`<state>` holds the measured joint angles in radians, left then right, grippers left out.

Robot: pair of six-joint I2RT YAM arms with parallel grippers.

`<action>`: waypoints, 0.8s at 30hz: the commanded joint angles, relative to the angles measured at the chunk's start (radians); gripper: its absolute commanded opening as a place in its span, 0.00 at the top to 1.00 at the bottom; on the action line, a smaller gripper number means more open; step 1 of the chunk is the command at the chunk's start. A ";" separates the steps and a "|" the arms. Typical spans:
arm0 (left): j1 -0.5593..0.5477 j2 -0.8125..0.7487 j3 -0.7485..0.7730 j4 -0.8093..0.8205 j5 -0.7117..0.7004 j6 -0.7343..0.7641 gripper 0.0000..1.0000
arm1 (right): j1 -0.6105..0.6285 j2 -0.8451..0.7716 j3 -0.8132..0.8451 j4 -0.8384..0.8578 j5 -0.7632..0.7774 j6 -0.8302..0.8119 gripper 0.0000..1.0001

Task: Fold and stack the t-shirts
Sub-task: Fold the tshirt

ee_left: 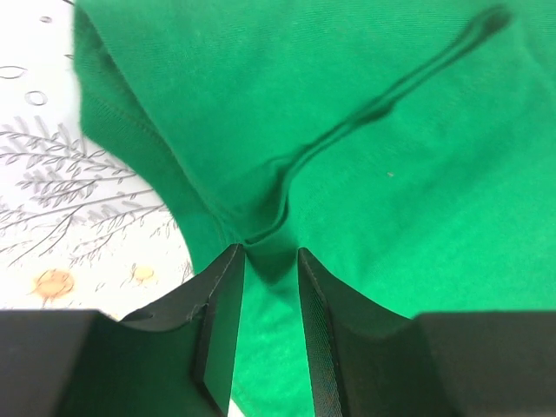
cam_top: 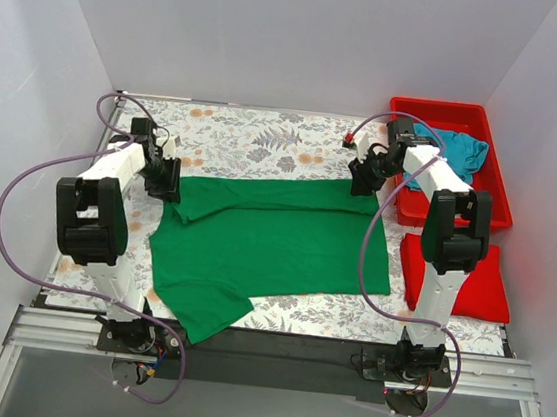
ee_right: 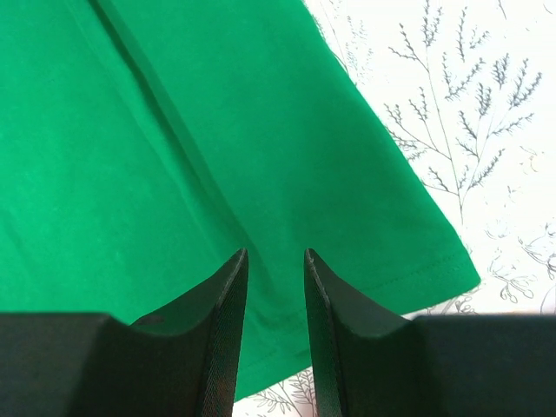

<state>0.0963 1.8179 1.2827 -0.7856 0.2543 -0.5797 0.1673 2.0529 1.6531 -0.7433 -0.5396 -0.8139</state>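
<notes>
Between the left tool and the right tool the green t-shirt lies spread on the floral bench; its far edge runs from one tool to the other, and the rest of the cloth reaches back from both tools toward the arm bases; a strip along that far edge is doubled over onto the body of the garment; one part juts out at the near left, well behind the left tool.

From the left wrist, the left tool is closing on the green t-shirt; a pinch of cloth rises into the narrow gap at its fingertips, and a long crease runs from that pinch, ahead and to the right; bare bench shows ahead and to the left of the tool, beside a stitched edge.

From the right wrist, the right tool has its jaws a little apart at the green t-shirt, with a hemmed corner just to its right; green cloth fills the gap, but I cannot tell whether it is gripped or merely lies under the fingers; printed bench shows ahead and to the right.

Beyond the right tool and to its right sits the red tub, the teal t-shirt bunched inside it; a flat red piece lies behind the right tool, beside its arm.
</notes>
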 commanded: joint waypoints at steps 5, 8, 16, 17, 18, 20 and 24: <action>0.002 -0.109 -0.029 -0.006 0.031 0.044 0.97 | 0.015 -0.045 0.047 -0.024 -0.036 0.018 0.61; 0.000 -0.112 -0.031 -0.010 0.072 0.069 1.00 | 0.017 -0.045 0.053 -0.027 -0.043 0.021 0.61; 0.000 -0.141 -0.059 -0.023 0.162 0.104 1.00 | 0.032 -0.046 0.062 -0.028 -0.126 0.041 0.61; 0.000 -0.152 -0.066 -0.041 0.199 0.141 1.00 | 0.034 -0.046 0.065 -0.027 -0.135 0.042 0.60; -0.001 -0.164 -0.077 -0.046 0.218 0.155 1.00 | 0.041 -0.045 0.069 -0.028 -0.144 0.045 0.60; -0.010 -0.215 -0.107 -0.072 0.282 0.229 1.00 | 0.047 -0.042 0.074 -0.028 -0.166 0.051 0.60; -0.030 -0.302 -0.169 -0.122 0.352 0.346 1.00 | 0.052 -0.033 0.092 -0.028 -0.189 0.068 0.60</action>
<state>0.0845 1.6245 1.1492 -0.8478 0.4828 -0.3725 0.2108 2.0521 1.6951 -0.7612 -0.6651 -0.7689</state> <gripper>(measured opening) 0.007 0.396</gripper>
